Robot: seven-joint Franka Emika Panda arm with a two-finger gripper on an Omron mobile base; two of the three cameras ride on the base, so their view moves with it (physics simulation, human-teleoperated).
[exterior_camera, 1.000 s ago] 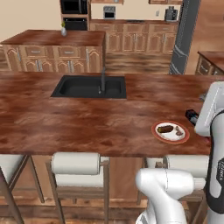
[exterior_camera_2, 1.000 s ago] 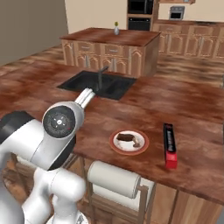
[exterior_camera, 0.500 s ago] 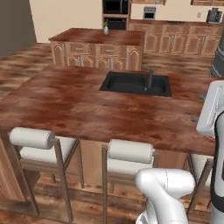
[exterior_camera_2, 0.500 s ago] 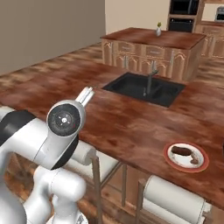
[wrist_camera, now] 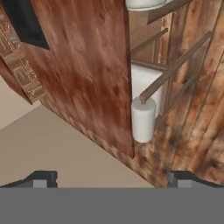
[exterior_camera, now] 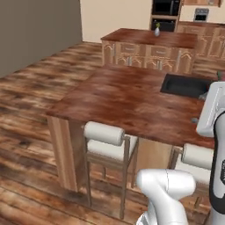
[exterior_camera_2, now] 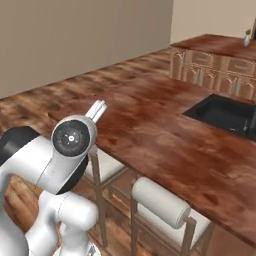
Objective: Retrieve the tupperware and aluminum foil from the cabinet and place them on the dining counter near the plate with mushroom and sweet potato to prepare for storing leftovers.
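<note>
Kitchen, wood floor: the dining counter lay ahead, sink at its far right, 2 stools under its near edge. My gripper stood spread and empty, counter edge beyond it. I saw no tupperware or foil.

Base swung left; dining counter end now ahead.

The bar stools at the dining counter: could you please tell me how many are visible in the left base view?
2: one stool below the dining counter's near edge, another to its right, partly hidden by the arm. More may be out of frame.
</note>
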